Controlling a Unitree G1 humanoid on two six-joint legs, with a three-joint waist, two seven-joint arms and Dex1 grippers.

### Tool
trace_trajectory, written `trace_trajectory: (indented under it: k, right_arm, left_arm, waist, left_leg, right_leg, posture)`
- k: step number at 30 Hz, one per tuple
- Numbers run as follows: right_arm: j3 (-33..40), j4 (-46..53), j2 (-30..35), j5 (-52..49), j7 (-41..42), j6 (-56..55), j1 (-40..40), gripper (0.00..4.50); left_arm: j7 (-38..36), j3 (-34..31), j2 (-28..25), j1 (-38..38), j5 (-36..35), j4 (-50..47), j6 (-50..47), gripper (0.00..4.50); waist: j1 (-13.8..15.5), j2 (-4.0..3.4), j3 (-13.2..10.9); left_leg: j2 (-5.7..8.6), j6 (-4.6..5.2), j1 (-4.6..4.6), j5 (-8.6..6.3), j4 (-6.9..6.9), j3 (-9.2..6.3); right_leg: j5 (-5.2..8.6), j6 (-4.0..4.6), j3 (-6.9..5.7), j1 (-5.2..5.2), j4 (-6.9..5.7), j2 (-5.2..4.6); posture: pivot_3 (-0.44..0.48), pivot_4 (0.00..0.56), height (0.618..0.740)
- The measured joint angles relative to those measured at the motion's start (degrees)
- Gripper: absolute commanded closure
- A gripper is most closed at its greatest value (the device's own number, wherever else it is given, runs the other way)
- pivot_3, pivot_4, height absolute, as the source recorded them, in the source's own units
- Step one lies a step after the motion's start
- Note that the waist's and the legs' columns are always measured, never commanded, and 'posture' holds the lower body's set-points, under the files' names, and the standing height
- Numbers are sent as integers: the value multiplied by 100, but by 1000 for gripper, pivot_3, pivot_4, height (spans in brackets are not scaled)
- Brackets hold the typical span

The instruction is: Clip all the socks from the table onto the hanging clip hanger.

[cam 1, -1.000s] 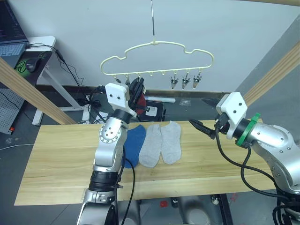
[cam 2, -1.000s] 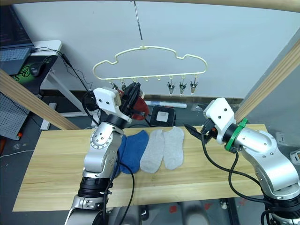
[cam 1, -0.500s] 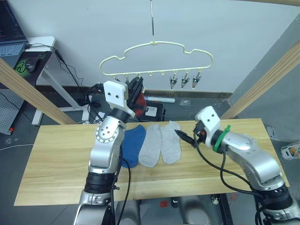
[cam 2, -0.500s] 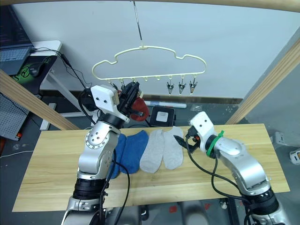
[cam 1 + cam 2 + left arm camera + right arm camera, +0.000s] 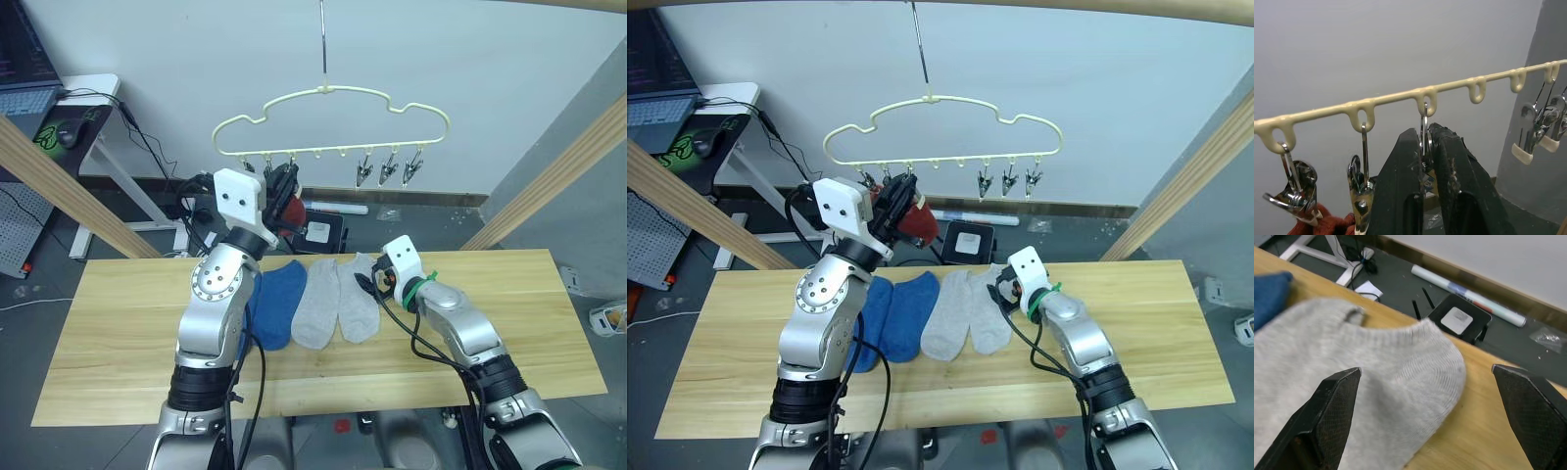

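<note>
Though perhaps hidden, red sock (image 5: 914, 223) behind left gripper (image 5: 897, 199).

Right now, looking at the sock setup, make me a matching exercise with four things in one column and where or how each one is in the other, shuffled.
Things:
1. left gripper
2. right gripper
3. rust red sock
4. blue socks

States:
A. lying flat on the table, left of the grey socks
B. raised at the clip hanger, closed on a metal clip
C. open, low over the right-hand grey sock
D. hanging below the hanger's left clips

Pairs: 1-B, 2-C, 3-D, 4-A
</note>
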State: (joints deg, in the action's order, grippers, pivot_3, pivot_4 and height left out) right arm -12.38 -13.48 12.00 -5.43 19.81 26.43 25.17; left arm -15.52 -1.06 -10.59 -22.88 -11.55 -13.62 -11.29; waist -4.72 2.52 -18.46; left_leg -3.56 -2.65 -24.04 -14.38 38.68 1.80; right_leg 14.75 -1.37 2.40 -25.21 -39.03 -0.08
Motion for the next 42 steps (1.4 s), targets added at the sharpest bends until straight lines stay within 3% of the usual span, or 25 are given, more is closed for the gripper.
trace_trajectory:
  k: [2, 5, 14, 16, 23, 32, 42]
  right_arm:
    - [18, -231, -91, 20, 1, -77, 49, 179]
    - [84, -322, -160, 18, 17, -93, 57, 903]
    - [110, -248, -180, 27, 57, -92, -35, 4103]
    - [110, -107, -163, 30, 74, -90, -131, 4500]
    - [44, 964, 210, 27, 454, -79, -476, 4500]
    - [-296, 2738, 1154, -113, 1746, -244, -681, 4500]
    - [-534, 3088, 966, -245, 2399, -658, 279, 4500]
  left_arm:
    - [-3, 1, 1, 1, -2, -4, -50, 4410]
    - [-4, -1, 1, 3, -3, -7, -86, 4410]
    - [-22, -27, -1, 24, -88, -68, -134, 4410]
    - [-40, -55, -26, 54, -155, -158, -206, 4410]
    - [-248, -239, -217, 109, -573, -336, -556, 4410]
    - [-669, -747, -733, -96, -1775, -501, -1525, 4454]
    - [-730, -1521, -1140, -451, -3501, -467, -3011, 4499]
  waist:
    - [2, 0, 0]
    - [8, 0, 0]
    - [7, 0, 0]
    - [6, 0, 0]
    - [3, -1, 0]
    - [-8, 0, 0]
    - [-10, 0, 0]
  left_leg:
    - [0, 0, 0, 0, 0, 0]
    - [-2, 0, 0, 0, 0, 0]
    - [-2, 0, 0, 0, -3, 0]
    - [-3, 0, -1, 0, -4, -1]
    - [0, -1, -2, 0, -5, -1]
    - [-1, -2, 0, 0, -7, -3]
    - [-2, -3, -7, 0, -3, -8]
  right_leg:
    - [0, 0, 0, 1, 0, 0]
    - [0, 0, 1, 1, 0, -1]
    - [0, 0, 5, 0, 1, -2]
    - [0, 0, 6, 0, 2, -2]
    - [1, -2, 3, -2, 2, -1]
    - [3, -4, -5, -3, 4, 4]
    - [1, -2, -9, -6, 4, 3]
  posture:
    - [-113, 334, 740]
    - [-114, 333, 740]
    - [-119, 329, 740]
    - [-121, 325, 740]
    - [-135, 315, 740]
    - [-149, 304, 740]
    - [-148, 300, 740]
